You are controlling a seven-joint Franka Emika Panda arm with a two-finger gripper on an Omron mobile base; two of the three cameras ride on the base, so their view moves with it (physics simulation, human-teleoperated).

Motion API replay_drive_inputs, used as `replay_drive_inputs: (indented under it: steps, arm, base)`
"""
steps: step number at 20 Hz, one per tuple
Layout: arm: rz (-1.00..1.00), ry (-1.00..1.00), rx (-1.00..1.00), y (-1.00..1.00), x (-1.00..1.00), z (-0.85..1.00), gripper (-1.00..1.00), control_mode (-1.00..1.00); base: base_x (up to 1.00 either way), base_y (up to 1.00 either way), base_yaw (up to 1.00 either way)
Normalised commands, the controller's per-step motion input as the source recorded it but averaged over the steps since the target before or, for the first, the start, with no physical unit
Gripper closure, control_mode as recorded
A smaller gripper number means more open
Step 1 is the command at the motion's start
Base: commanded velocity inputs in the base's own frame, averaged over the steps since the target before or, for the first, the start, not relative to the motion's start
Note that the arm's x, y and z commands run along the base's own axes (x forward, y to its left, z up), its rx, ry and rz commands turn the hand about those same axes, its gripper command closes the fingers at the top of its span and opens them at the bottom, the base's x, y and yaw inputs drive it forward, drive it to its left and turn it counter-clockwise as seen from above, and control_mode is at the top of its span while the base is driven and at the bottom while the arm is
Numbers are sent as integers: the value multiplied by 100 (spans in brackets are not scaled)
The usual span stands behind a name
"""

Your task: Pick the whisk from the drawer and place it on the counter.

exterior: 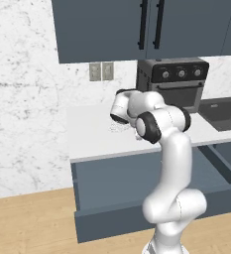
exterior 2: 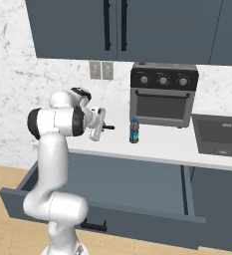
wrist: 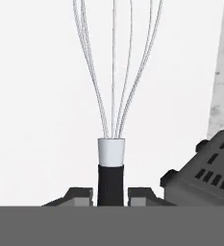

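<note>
My gripper (wrist: 110,193) is shut on the dark handle of the whisk (wrist: 111,153), whose silvery wire head fans out over the white counter (wrist: 36,96). In the left base view the faint wire head of the whisk (exterior: 119,128) shows low over the counter (exterior: 87,136), just under my hand; I cannot tell whether it touches. In the right base view the gripper (exterior 2: 96,125) hangs above the counter's left part (exterior 2: 157,144), and the handle's dark end (exterior 2: 109,128) sticks out. The slate-blue drawer (exterior: 117,186) (exterior 2: 132,184) stands pulled open below the counter, with no object visible inside it.
A black toaster oven (exterior: 174,82) (exterior 2: 162,94) (wrist: 205,175) stands at the back of the counter, right of my hand. A small blue bottle (exterior 2: 134,131) stands in front of it. A dark sink (exterior 2: 219,133) lies further right. Upper cabinets (exterior: 137,25) hang overhead.
</note>
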Motion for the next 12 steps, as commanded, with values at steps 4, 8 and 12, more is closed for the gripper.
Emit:
replay_drive_inputs:
  steps: [4,8,12]
  arm:
    - [0,18,-15,60,38,-1,-100,-100]
    - [0,5,-5,22,26,32,-100,-100]
    - [0,1,-1,0,0,87,-100,-100]
  base:
    - [0,0,0]
    - [0,0,0]
    - [0,0,0]
